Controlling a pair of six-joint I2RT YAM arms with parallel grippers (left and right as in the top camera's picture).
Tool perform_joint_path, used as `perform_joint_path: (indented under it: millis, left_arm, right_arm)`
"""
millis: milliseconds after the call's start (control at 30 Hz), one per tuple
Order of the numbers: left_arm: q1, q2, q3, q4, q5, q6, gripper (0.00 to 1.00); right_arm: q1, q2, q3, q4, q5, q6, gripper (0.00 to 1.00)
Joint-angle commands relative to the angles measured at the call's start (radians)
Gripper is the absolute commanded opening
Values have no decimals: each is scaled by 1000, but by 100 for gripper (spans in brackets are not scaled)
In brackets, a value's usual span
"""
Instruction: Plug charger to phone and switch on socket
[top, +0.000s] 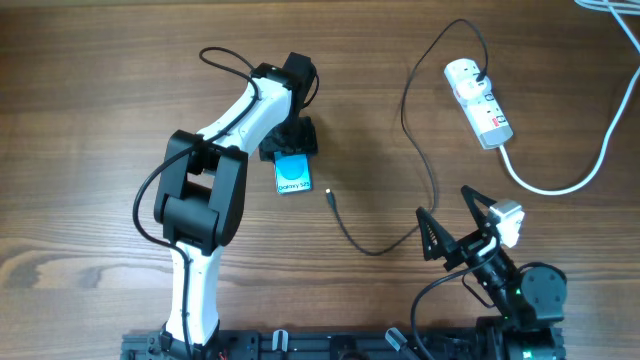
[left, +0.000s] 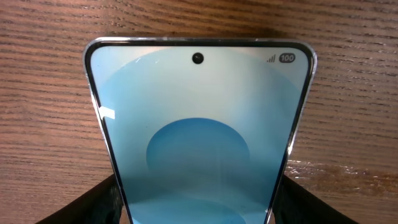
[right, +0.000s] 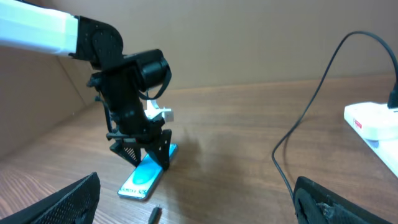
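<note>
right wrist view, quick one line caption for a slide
Left tool straddling the phone, the charger plug loose nearby, its cable arcing to the socket.

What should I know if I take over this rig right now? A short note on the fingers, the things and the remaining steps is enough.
Left gripper: down over the far end of the phone, with fingers on either side of it. I cannot tell whether they press it.
Right gripper: wide open, empty, apart from everything.
Charger: its plug lies loose on the table just right of the phone, not touching it. The cable runs to the socket at the far right.
Done: nothing is plugged into the phone yet.
Left: pick up the plug, insert it into the phone, switch on the socket.
</note>
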Motion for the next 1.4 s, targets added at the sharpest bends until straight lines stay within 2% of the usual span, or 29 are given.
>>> perform_joint_path:
  millis: [0,100,267,367,467,533,600,800,1000,1367]
  left_arm:
    - [19,44,-31,1,4,8,68]
    - [37,41,-31,5,66,18,67]
    - [79,41,-31,14,237,91,67]
    - [93,41,-31,15,270,93,67]
    - [102,41,-31,15,313,118,67]
    - [102,41,-31,15,317,118,67]
    - [101,42,-31,16,317,118,67]
    - [100,41,-31,16,317,118,68]
    - [100,42,-31,16,321,134,69]
    - [100,42,-31,11,333,138,69]
  right_arm:
    - [-4,71,176,-75,38,-6,100]
    - [-4,215,364,-222,67,-79,100]
    - [-4,652,822,-564,73,-141,100]
    - [-4,837,956,-633,0,-132,100]
    - [-4,1011,987,-575,-157,-71,100]
    - [-3,1117,986,-533,-311,-71,85]
    - [6,1218,986,-529,-358,-66,72]
    - [145,1525,986,-461,-329,-61,71]
    - [301,1807,986,-217,-320,34,70]
    - [436,2044,986,86,-296,140,70]
